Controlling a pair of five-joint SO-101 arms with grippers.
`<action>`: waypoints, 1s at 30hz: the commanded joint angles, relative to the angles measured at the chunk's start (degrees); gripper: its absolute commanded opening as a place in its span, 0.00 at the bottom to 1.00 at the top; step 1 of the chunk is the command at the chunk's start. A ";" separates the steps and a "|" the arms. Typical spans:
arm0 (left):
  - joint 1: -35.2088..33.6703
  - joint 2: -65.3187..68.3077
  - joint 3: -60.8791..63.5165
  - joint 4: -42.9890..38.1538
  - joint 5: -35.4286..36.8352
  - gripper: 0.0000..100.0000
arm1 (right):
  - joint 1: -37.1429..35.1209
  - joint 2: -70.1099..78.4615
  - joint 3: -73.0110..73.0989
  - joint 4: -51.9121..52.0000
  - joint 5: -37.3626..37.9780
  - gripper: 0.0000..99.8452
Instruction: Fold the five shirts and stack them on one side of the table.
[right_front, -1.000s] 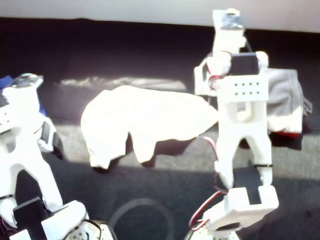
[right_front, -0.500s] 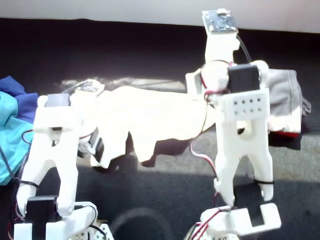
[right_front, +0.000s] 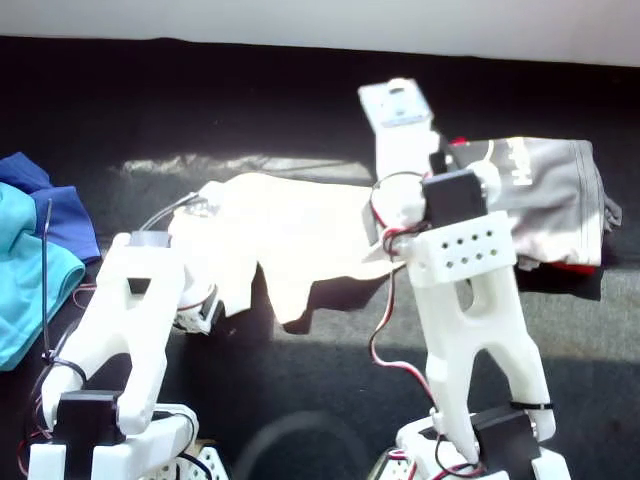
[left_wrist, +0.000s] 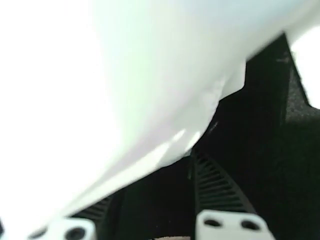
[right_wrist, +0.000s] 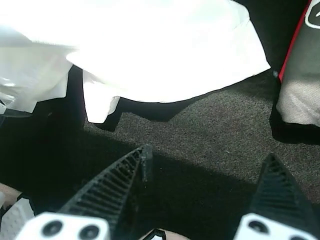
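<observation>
1. Both of my arms had swung inward over the last second. The left arm came in from the far left of the table (right_front: 330, 370) to the left end of the white shirt (right_front: 300, 225). The right arm leaned off the grey shirt (right_front: 545, 195) toward the white shirt's right end.
2. My left gripper (left_wrist: 150, 195) stood partly open with nothing clamped. The shirt's edge draped over one jaw, and the other jaw was clear of the cloth.
3. My right gripper (right_wrist: 209, 152) stood wide open and empty, above bare table just beside the shirt's right edge and not touching it.
4. The white shirt lay spread and rumpled in the middle of the table, not yet folded. I judged that a gripper was stationed at each end so that both ends could be taken up together for a fold.
5. The grey shirt lay folded at the right side. I judged this to be the stacking place, kept out of the working area.
6. The blue and teal shirts (right_front: 30, 250) lay bunched at the left edge, awaiting their turn.
</observation>
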 joint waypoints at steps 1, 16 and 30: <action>0.48 -1.45 1.45 -3.34 0.09 0.17 | -2.33 -5.32 5.76 -1.54 -0.35 0.27; -2.86 -2.07 -23.96 13.89 0.44 0.01 | -10.42 -7.34 35.47 -30.55 5.98 0.18; -11.47 -2.15 -72.13 38.07 0.44 0.01 | -10.77 4.97 35.21 -43.30 -1.85 0.32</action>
